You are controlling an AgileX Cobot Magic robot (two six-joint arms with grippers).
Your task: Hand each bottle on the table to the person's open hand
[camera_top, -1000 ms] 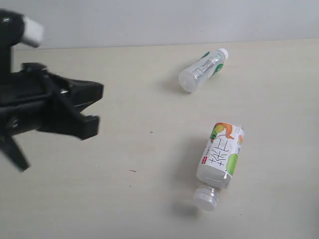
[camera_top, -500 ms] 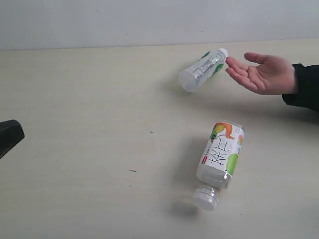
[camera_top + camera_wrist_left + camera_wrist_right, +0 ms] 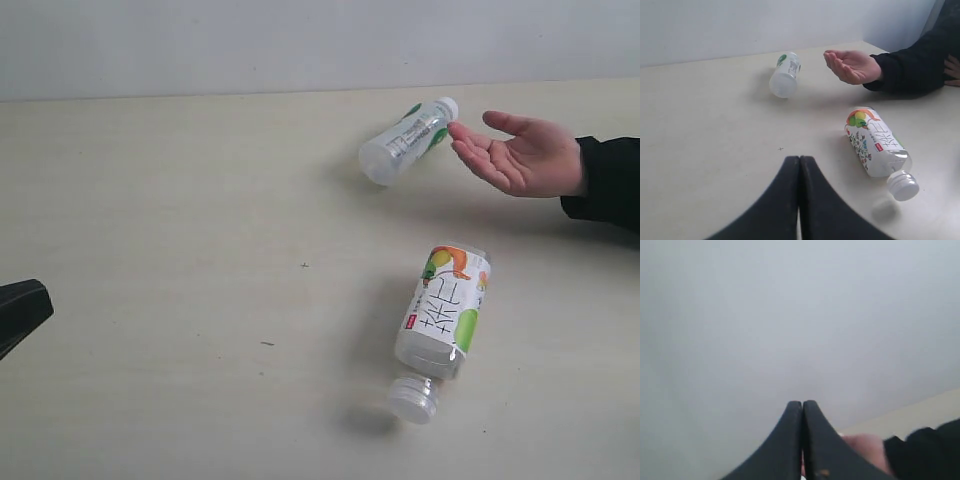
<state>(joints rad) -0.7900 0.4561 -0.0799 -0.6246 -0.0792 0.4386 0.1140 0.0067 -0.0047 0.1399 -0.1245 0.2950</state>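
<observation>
**Exterior view:** A second ago the left end effector was big in this picture. Now only its black tip is seen at the edge. An open hand is now held out over the desk, palm up, where none was seen a second ago. Its fingertips are just beside the white cap of the small bottle. This is taken to mean that the hand is ready and the next bottle can be picked up. The wide bottle is laid on its side too. Both bottles are well apart from the left end effector. The right end effector is not seen here.

**Left wrist view:** The left end effector is pressed tight together and nothing is held in it. It is kept well above the desk. The wide bottle is found in front of it, and the small bottle further ahead. The open hand is beside the small bottle.

**Right wrist view:** The right end effector is also squeezed closed and empty. It is pointed up at a pale wall. Part of the open hand and a dark sleeve are seen just past its tips. No bottle is seen here.
</observation>
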